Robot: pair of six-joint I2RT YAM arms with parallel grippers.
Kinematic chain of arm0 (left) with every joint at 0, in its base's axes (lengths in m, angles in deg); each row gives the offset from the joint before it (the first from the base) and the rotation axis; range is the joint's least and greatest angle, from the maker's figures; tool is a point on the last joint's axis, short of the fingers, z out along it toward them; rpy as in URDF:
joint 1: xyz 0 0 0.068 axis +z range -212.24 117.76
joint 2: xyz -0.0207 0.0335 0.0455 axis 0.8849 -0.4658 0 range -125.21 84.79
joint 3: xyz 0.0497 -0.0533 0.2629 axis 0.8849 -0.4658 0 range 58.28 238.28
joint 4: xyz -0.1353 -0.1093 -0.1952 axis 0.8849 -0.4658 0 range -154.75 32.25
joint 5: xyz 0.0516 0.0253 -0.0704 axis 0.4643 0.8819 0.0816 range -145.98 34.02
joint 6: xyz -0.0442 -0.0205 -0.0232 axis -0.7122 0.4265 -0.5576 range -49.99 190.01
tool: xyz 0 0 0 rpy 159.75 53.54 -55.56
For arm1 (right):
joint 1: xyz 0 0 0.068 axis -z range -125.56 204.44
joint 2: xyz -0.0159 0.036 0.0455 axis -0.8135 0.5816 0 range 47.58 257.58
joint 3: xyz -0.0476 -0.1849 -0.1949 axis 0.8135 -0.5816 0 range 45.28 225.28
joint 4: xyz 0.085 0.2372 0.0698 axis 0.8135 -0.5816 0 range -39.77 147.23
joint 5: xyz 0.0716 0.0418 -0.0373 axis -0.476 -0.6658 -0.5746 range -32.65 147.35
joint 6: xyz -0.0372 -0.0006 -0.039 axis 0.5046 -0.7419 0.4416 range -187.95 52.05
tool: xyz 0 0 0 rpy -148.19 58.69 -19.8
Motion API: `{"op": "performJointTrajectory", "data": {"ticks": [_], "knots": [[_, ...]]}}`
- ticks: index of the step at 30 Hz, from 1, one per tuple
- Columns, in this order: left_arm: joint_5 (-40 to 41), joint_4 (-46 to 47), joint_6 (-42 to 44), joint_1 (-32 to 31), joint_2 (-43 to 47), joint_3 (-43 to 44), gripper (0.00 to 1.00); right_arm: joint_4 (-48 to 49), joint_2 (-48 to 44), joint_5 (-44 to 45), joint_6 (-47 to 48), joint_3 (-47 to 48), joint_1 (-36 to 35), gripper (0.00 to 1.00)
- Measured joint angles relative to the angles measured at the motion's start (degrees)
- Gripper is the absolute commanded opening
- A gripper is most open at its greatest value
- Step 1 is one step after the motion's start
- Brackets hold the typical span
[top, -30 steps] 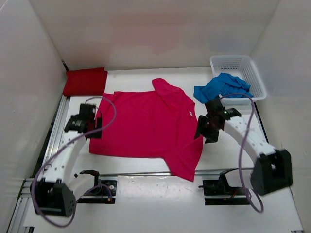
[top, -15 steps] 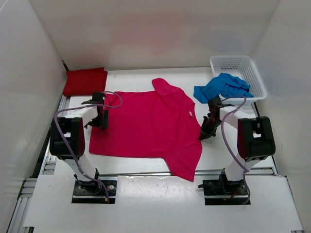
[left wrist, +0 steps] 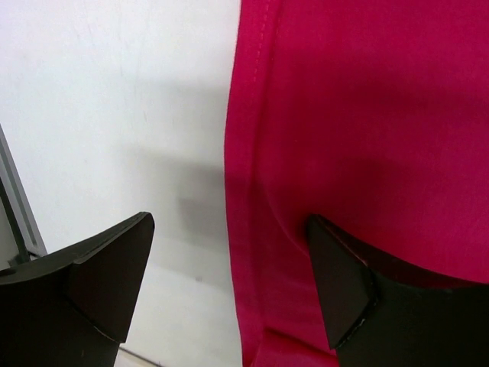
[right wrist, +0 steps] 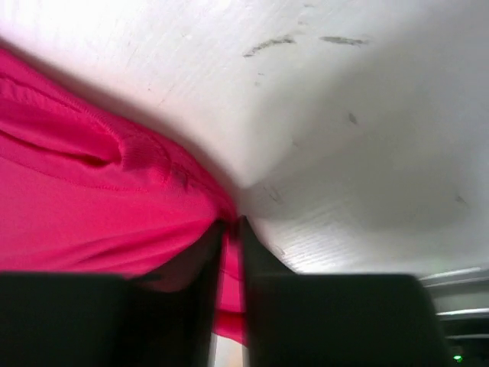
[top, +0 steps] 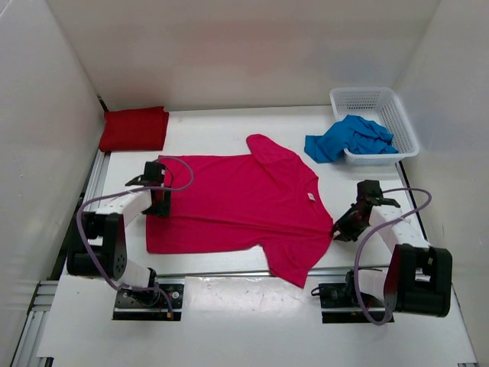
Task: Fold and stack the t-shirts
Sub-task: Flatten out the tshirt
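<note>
pink shirt [top: 237,202] lies flat mid-table [top: 214,138], face up, collar at the right, hem at the left. red shirt [top: 134,128] is folded in the far left corner. blue shirt [top: 348,138] is bunched, half out over the left side of the basket [top: 374,101] at far right.

right gripper [top: 341,228]: fingers pressed nearly together, pinching a thin bit of the pink shirt's right edge (wrist view shows fabric squeezed between the tips, right at the collar).

left gripper [top: 158,203]: spread wide, straddling the left hem, one finger [left wrist: 107,283] over bare table, the other [left wrist: 344,290] over the cloth. it holds nothing.

risks as i see them:
- the right bite is shallow, edge only. any sideways tug and the cloth may slip out.
- only one side is held. if the right pulls now, the whole shirt will probably slide and skew instead of tensioning.
- left could close on just the top layer, or scrape the table and miss. the fold would then come out lopsided.
- the near right sleeve [top: 294,264] lies over the rail [top: 214,274] at the near edge, so it could catch there on a lift or drag.
- fabric is bunching toward the right pinch, so wrinkles may get folded in.
</note>
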Motion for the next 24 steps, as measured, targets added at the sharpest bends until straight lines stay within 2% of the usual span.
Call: {"op": "performJointTrajectory", "data": {"ticks": [2,6,8,11,14,19,21,24], "knots": [[-0.6,-2.0,0.0,0.0,2.3,-1.2,1.00,-0.4,-1.5,1.0,0.1,0.3,0.2,0.45],[-4.7,-8.1,0.0,0.0,5.9,2.2,1.00,-2.8,1.3,2.5,3.2,7.9,-2.6,0.45],[-7.8,-11.0,0.1,0.2,6.0,9.2,1.00,-4.7,5.7,3.4,6.4,17.0,-6.1,0.45],[-11.5,-10.6,0.0,1.2,3.5,23.1,1.00,-5.8,16.4,3.6,11.4,35.6,-11.6,0.43],[-11.8,-8.2,0.0,2.7,-3.1,34.5,0.96,-6.4,29.4,3.7,15.2,55.7,-15.5,0.36],[-9.3,-7.0,0.0,5.0,-20.3,42.6,0.92,-8.8,51.5,2.1,17.9,83.1,-17.7,0.18],[-8.8,-7.3,0.0,5.9,-26.8,43.6,0.92,-8.5,58.7,0.6,18.0,89.0,-17.6,0.10],[-8.7,-8.6,0.0,6.5,-33.1,43.8,0.92,-7.8,63.7,-3.2,16.9,88.4,-17.4,0.06]]}}
